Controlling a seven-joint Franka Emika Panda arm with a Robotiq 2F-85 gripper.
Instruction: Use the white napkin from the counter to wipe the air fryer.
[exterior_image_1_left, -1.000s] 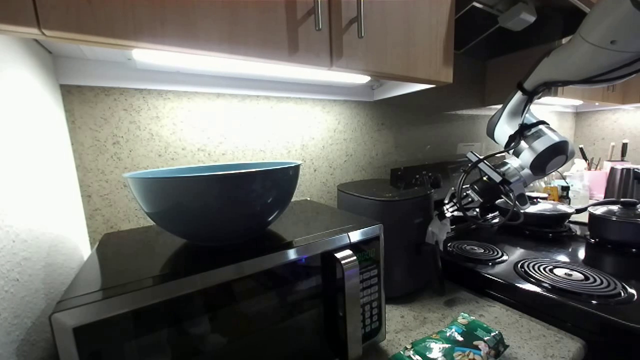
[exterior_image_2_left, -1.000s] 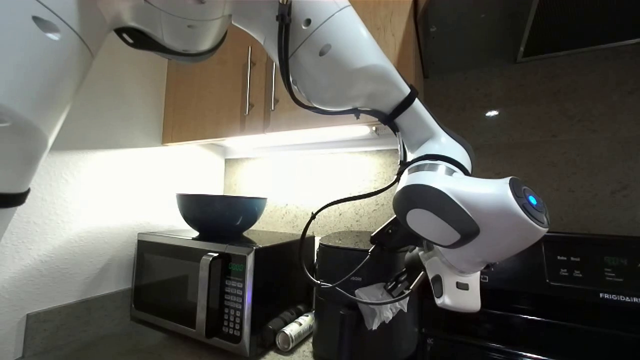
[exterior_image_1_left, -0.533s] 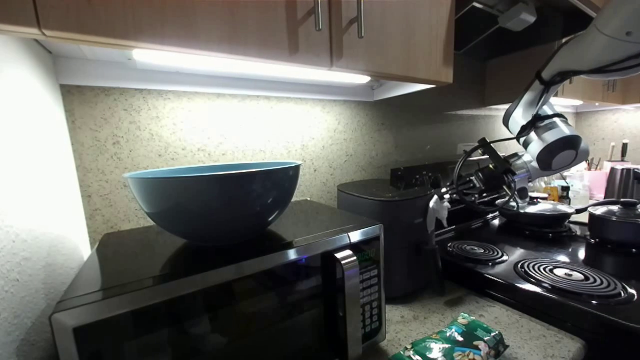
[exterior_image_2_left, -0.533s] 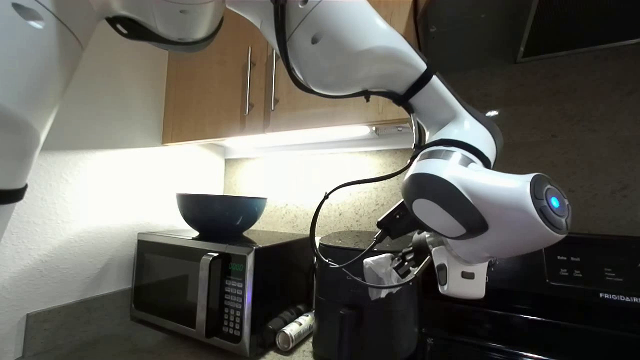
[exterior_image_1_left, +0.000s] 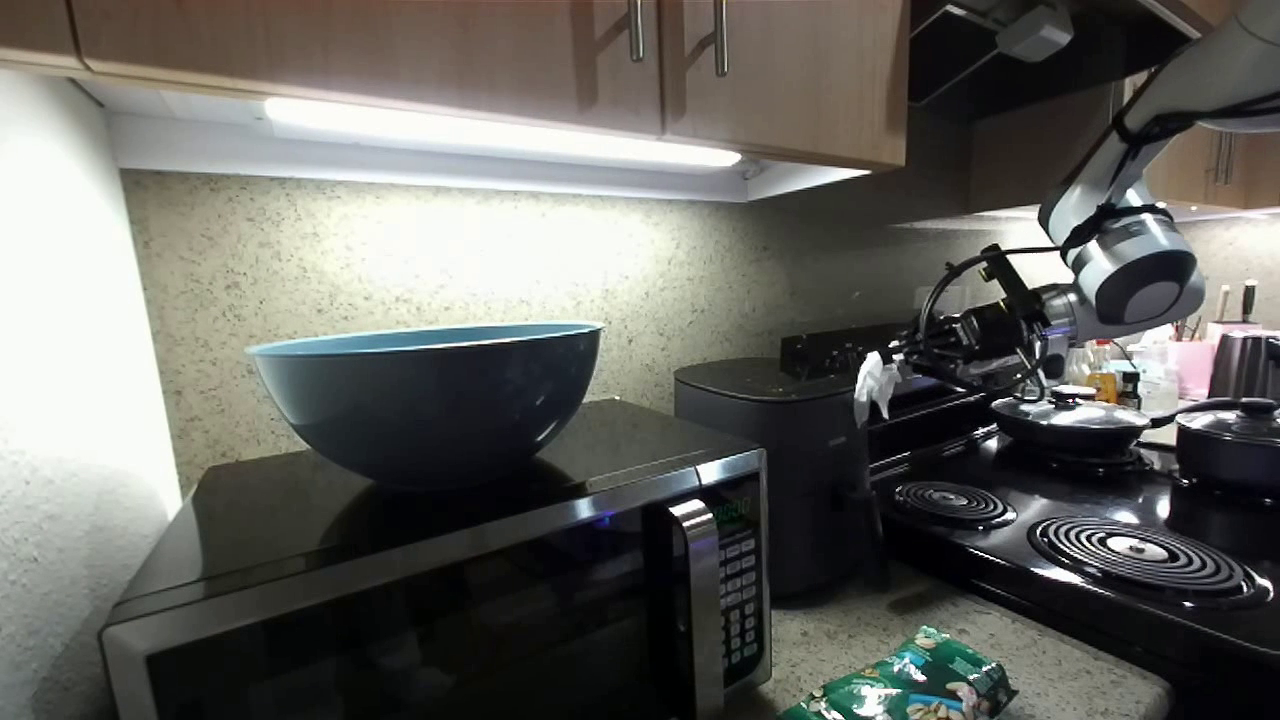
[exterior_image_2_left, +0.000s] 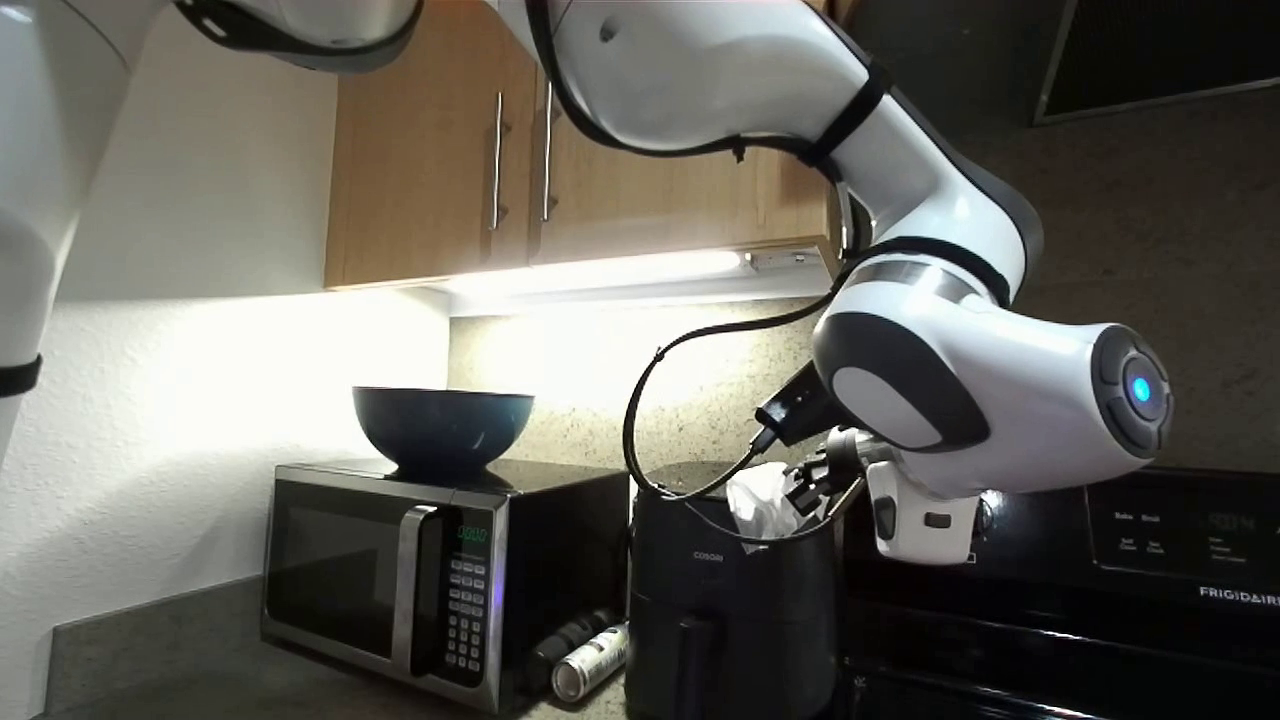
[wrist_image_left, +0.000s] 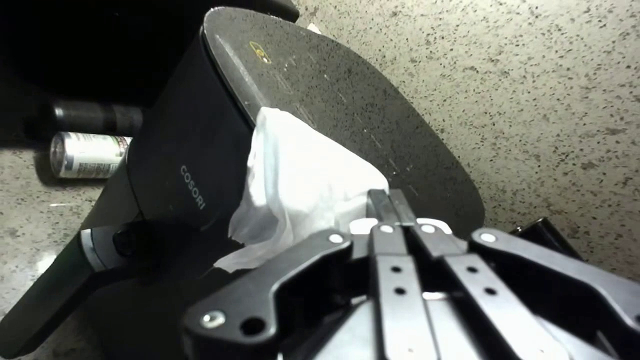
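Observation:
The air fryer (exterior_image_2_left: 715, 610) is a dark, rounded appliance on the speckled counter (exterior_image_1_left: 850, 620). It shows in both exterior views (exterior_image_1_left: 800, 490) and in the wrist view (wrist_image_left: 210, 140). My gripper (wrist_image_left: 390, 192) is shut on the white napkin (wrist_image_left: 300, 170), which hangs crumpled to one side of the fingertips. In the wrist view the napkin lies over the lid's front edge. In an exterior view the napkin (exterior_image_2_left: 762, 502) is at the upper front of the fryer; in an exterior view it (exterior_image_1_left: 874, 388) is at the fryer's stove side. I cannot tell whether it touches.
The microwave (exterior_image_2_left: 390, 570) stands beside the fryer with a blue bowl (exterior_image_2_left: 442, 428) on it. A can (exterior_image_2_left: 590, 662) lies between them. The stovetop (exterior_image_1_left: 1020, 550) with pans is on the fryer's other side. A green packet (exterior_image_1_left: 910, 680) lies on the counter. Cabinets (exterior_image_2_left: 430, 190) hang above.
My gripper and the napkin have risen from the fryer's front face to its top edge. The arm has moved up. The gripper stays shut on the napkin.

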